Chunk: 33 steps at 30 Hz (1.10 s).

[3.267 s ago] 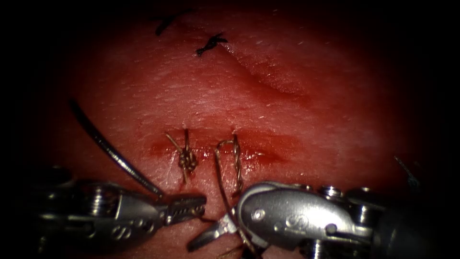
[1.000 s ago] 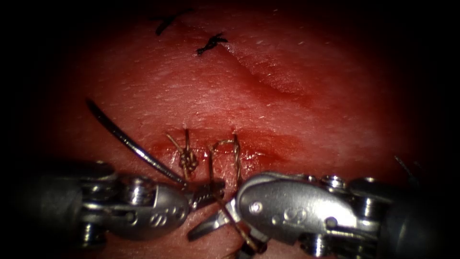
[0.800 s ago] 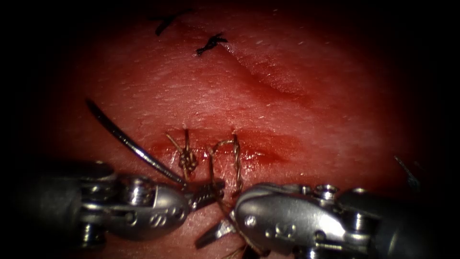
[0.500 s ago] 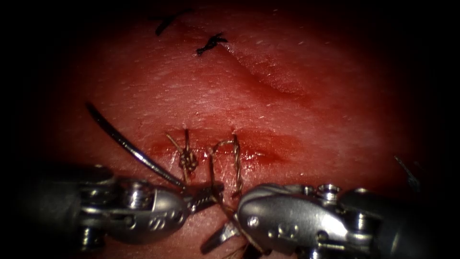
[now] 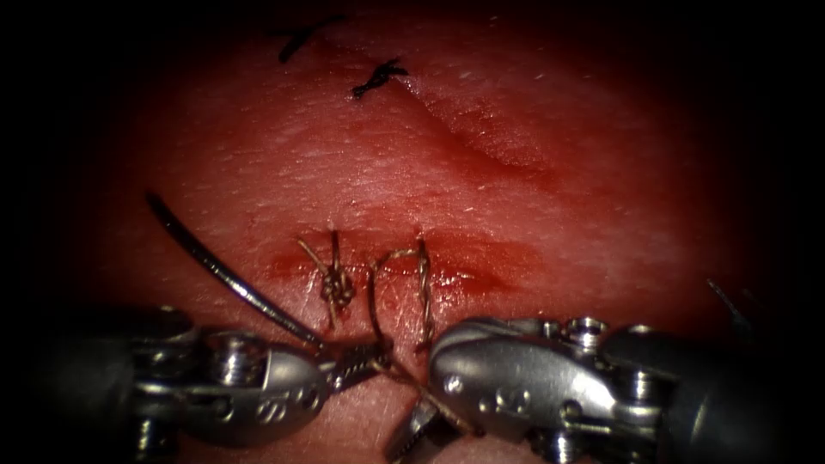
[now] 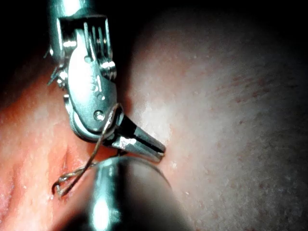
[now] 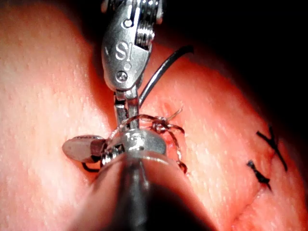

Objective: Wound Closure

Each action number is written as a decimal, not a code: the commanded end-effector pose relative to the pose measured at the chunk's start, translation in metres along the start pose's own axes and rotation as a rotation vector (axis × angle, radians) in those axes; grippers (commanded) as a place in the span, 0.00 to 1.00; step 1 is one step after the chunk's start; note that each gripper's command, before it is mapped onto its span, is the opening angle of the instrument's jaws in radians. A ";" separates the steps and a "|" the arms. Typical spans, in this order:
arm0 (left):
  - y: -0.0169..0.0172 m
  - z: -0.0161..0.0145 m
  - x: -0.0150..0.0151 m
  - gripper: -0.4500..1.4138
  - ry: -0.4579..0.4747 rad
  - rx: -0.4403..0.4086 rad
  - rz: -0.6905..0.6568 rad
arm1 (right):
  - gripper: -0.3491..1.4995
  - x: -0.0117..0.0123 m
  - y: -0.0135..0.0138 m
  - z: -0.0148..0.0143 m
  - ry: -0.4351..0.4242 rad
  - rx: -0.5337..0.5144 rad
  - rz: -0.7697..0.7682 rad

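My left tool comes in low on the left and is shut on the curved needle near its tail. The needle is out of the tissue and arcs up and left over it. Brown thread leaves the second stitch on the cut, loops down past the left jaws and crosses the base of my right tool's jaws. Those jaws look shut; I cannot tell whether they pinch thread. The left wrist view has the right tool with thread around it. The right wrist view has the left tool holding the needle.
A knotted stitch sits on the cut just left of the loose one. Two dark cut thread ends lie on the far tissue. A shallow groove runs to their right. Red fluid wets the cut.
Over the last second my right tool's jaws closed and turned downward. My left tool slid slightly down and left with the needle, drawing the thread loop lower.
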 end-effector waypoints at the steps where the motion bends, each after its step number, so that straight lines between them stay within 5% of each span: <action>1: 0.0000 0.0007 -0.0002 0.00 -0.002 0.000 0.001 | 0.06 0.0001 0.0007 0.0002 -0.002 -0.001 -0.002; 9: -0.0006 0.0002 -0.0002 0.00 -0.003 0.001 0.004 | 0.00 0.0002 0.0009 -0.0009 0.020 0.004 0.014; 23: -0.0064 -0.0028 -0.0003 0.00 -0.006 0.003 -0.013 | 0.00 -0.0013 0.0039 -0.0109 0.297 -0.236 0.148; 33: -0.0121 -0.0064 -0.0032 0.00 -0.022 0.017 -0.006 | 0.00 -0.0043 0.0068 -0.0127 0.283 -0.338 0.247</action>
